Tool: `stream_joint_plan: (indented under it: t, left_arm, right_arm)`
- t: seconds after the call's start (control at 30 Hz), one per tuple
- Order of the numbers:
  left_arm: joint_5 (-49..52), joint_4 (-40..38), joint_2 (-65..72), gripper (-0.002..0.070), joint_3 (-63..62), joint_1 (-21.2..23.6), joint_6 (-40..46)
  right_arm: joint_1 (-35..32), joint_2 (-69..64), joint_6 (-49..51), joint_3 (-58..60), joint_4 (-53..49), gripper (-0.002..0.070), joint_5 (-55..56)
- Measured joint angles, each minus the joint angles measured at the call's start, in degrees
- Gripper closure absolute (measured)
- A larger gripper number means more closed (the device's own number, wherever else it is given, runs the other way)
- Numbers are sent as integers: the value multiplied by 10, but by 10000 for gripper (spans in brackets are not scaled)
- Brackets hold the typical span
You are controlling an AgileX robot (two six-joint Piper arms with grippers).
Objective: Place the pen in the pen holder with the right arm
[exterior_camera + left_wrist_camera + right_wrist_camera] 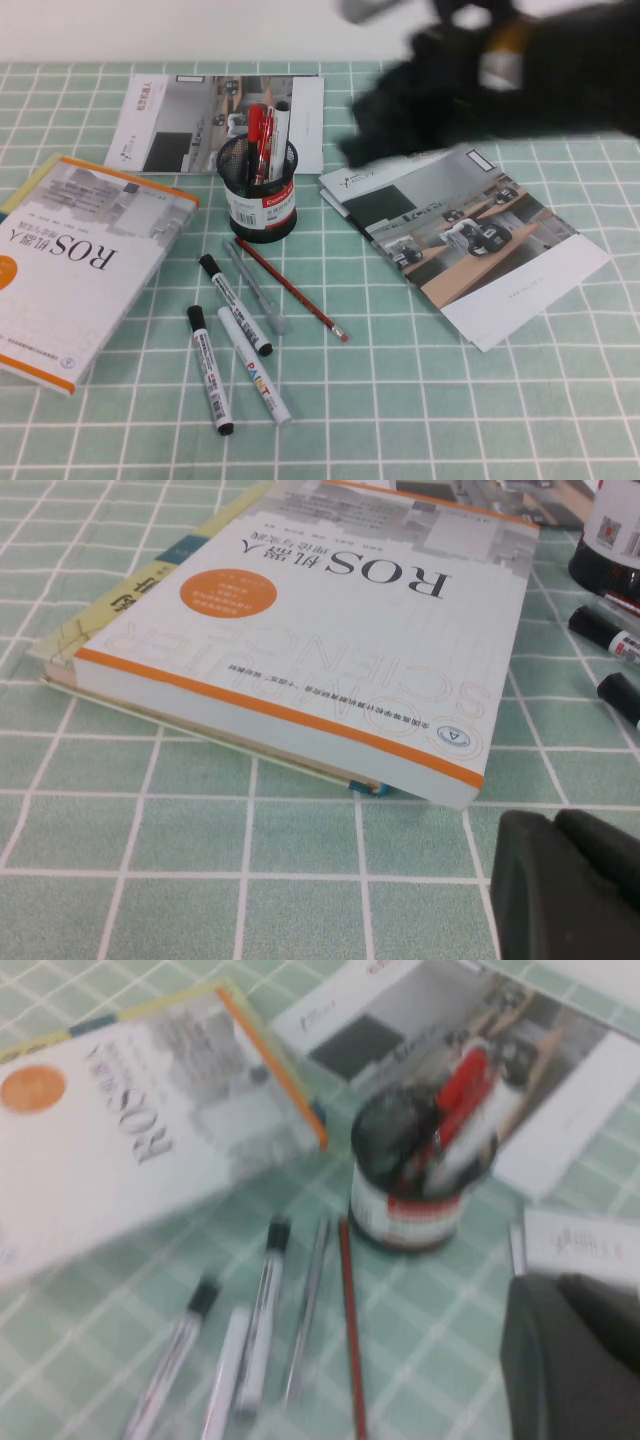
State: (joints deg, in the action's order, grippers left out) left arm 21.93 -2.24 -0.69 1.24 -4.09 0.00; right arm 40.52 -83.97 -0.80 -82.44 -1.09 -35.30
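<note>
Pen (pixel 255 135) stands in pen holder (pixel 257 193); right claw (pixel 365 150) raised, closed.

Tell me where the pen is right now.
In the high view the pen stands upright inside the pen holder, left of centre, between the ROS book and the right-hand brochure, its red cap poking above the rim.
</note>
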Motion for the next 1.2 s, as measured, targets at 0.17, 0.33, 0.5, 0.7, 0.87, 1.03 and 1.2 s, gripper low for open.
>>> stream_joint_plan:
  t: [0.17, 0.33, 0.5, 0.7, 0.87, 1.03, 1.2]
  left_arm:
    - [0, 0, 0, 679, 0, 0, 0]
    - [0, 0, 0, 679, 0, 0, 0]
    - [0, 0, 0, 679, 0, 0, 0]
    - [0, 0, 0, 679, 0, 0, 0]
    - [0, 0, 0, 679, 0, 0, 0]
    - [0, 0, 0, 679, 0, 0, 0]
    - [0, 0, 0, 679, 0, 0, 0]
  right_arm:
    - [0, 147, 0, 138, 29, 695, -17]
    - [0, 295, 0, 259, 42, 695, -73]
    - [0, 406, 24, 354, 25, 695, -86]
    - [0, 476, 107, 493, -23, 695, -66]
    - [-24, 532, 173, 604, -102, 695, 37]
    - [-164, 619, 198, 714, -124, 695, 160]
    - [-273, 718, 202, 787, -125, 695, 203]
